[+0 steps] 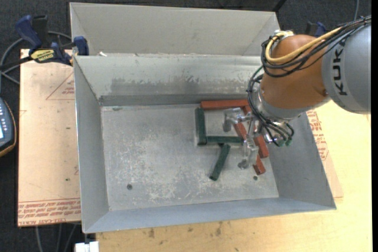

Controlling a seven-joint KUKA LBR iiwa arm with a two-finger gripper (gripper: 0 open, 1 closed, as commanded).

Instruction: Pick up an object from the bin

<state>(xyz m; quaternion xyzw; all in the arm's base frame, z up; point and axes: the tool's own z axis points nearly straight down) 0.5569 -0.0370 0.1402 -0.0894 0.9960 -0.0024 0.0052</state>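
The bin (147,156) has its few things gathered toward 3 o'clock on its floor.

Leftmost is the green L (200,127). One leg points to 12 o'clock and the other to 3 o'clock, where its end passes under the tool. I cannot tell whether it is one piece or two bars touching. From the cross leg a green stick (220,164) slants down toward 7 o'clock, lying flat with its upper end touching that leg. At 12 o'clock from the L, a red bar (223,104) lies along the foot of the back wall.

Further right, the tool (249,153) hangs below the orange wrist (292,77). It sits low over the L's right end and over a second red bar (259,163), which runs out toward 5 o'clock. Whether the tool is released or clenched cannot be told, and nothing can be seen gripped in it.

All of these look like thin, straight-edged bars: probably stiff, light and not fragile. Their painted faces are likely to slide on the metal floor.

The second red bar is nearest to the tool. It seems best taken across its narrow width near the middle, so that it lifts level and does not swing. Its upper end sits close to the L, so a nudge there could drag both. The green stick's lower end lies free of the other pieces and would be the easier hold.
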